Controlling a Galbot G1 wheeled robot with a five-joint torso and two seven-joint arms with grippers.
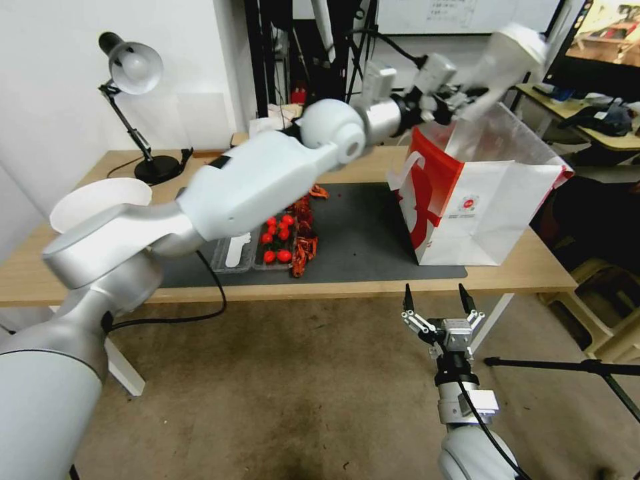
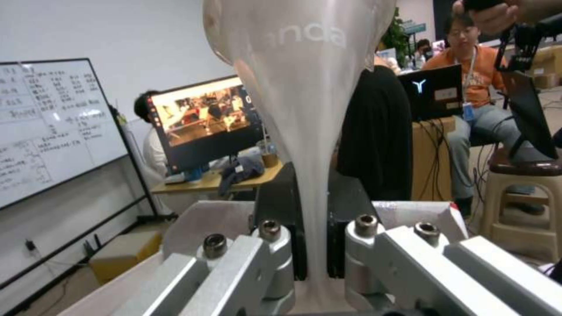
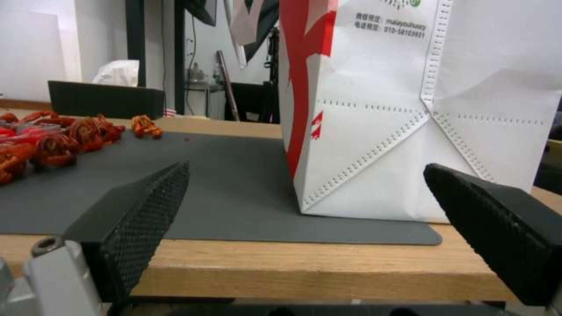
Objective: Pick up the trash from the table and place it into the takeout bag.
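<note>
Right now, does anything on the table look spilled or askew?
Yes. Red crayfish lie loose on the grey mat, spilling past the clear trays. The takeout bag leans rather than standing square. The left hand holds a plastic cup tilted above it.

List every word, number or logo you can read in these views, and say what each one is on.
"anda": pale letters, cut off at the start, on the translucent plastic cup held in the left end effector.
"010-58103931": small print near the top of the takeout bag; the Chinese line above it is too small to read.
Small red logo on the bag's white face: wording unreadable.
Whiteboard handwriting: blurred, unreadable.
Y-shaped emblem on a laptop lid: no words.
</note>
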